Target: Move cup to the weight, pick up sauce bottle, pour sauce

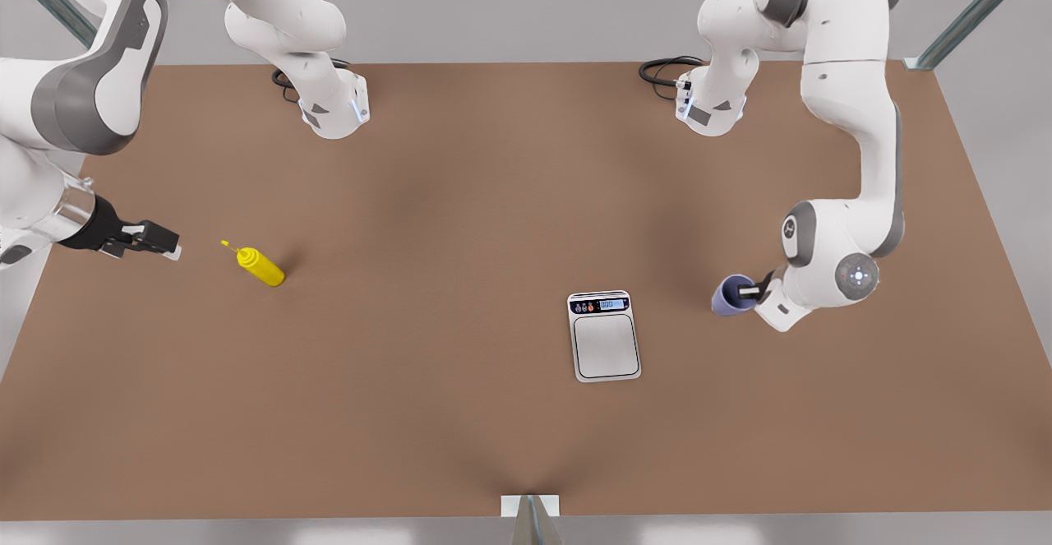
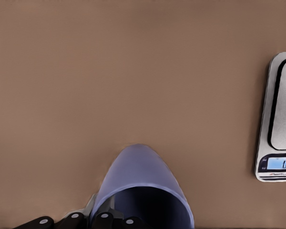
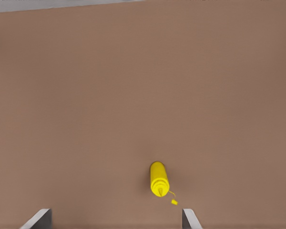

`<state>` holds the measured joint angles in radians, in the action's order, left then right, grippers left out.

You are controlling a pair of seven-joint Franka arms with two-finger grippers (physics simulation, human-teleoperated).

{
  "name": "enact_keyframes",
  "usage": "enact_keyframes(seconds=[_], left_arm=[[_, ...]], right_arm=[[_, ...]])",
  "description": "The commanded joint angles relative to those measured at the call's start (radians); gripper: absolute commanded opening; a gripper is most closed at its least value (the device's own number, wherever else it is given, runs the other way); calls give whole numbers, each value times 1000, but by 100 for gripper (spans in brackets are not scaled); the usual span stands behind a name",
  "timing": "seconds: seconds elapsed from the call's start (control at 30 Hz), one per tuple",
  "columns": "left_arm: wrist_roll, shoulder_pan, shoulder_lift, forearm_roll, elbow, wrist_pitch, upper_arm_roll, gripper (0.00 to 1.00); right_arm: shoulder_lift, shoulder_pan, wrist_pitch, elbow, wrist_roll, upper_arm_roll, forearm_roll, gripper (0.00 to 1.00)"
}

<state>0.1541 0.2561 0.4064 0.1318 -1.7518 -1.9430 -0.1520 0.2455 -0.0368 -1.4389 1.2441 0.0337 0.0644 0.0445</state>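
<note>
Brown table [image 1: 460, 200] seen from above in the front view, two white arms reaching over it from the far edge. Right of the table's middle in the front view, left gripper [image 1: 746, 290] clenched on the lavender-blue cup [image 1: 730, 296], one dark finger inside the rim and the other against the outer wall; cup tilted, mouth toward the wrist camera, its darker inside visible in the left wrist view [image 2: 142, 191]. Silver-grey weight [image 1: 604, 336] flat on the table toward the middle of the near edge, well apart from the cup, lit display strip on its far side, rounded square plate bare; edge of it also visible in the left wrist view [image 2: 279, 114]. Near the front view's left edge of the table, right gripper [image 1: 168, 247] held well above the table with fingers spread apart, grasping nothing, its two fingertips [image 3: 38, 219] framing the lower edge of the right wrist view. Yellow sauce bottle [image 1: 260, 266] on the table just ahead of that gripper, not touching it, thin nozzle pointing back toward the fingers; same bottle in the right wrist view [image 3: 158, 177].
</note>
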Motion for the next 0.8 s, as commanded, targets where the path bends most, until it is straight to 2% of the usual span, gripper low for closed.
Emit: enact_keyframes(seconds=[0.0,0.03,0.1,0.17,0.23,0.3,0.37,0.47,0.5,0.57,0.7,0.77], left_arm=[[27,12,3,92,18,7,0,21],[84,54,6,92,40,10,0,21],[309,163,45,88,135,12,0,21],[490,236,112,89,241,18,0,21],[587,246,199,98,344,15,15,21],[587,246,230,147,347,4,16,21],[588,246,269,158,353,-4,17,21],[588,246,292,198,361,-7,29,21],[588,246,296,218,367,-7,28,21],[587,244,301,223,368,-8,29,21],[579,236,312,223,368,-33,29,40],[575,235,312,223,368,-36,28,43]], right_arm=[[0,0,0,0,0,0,0,100],[-2,0,0,0,-2,2,2,100],[6,-40,20,2,-53,43,133,100],[38,-127,61,3,-440,43,261,100],[95,-322,173,11,-486,45,511,100],[149,-468,252,38,-727,43,591,100],[245,-606,310,61,-1031,43,765,100],[337,-709,390,71,-1054,45,857,100],[417,-744,463,72,-1042,43,945,100],[505,-742,474,101,-882,43,966,100],[647,-726,450,101,-690,23,1011,100],[666,-718,430,101,-687,-31,1037,100]])
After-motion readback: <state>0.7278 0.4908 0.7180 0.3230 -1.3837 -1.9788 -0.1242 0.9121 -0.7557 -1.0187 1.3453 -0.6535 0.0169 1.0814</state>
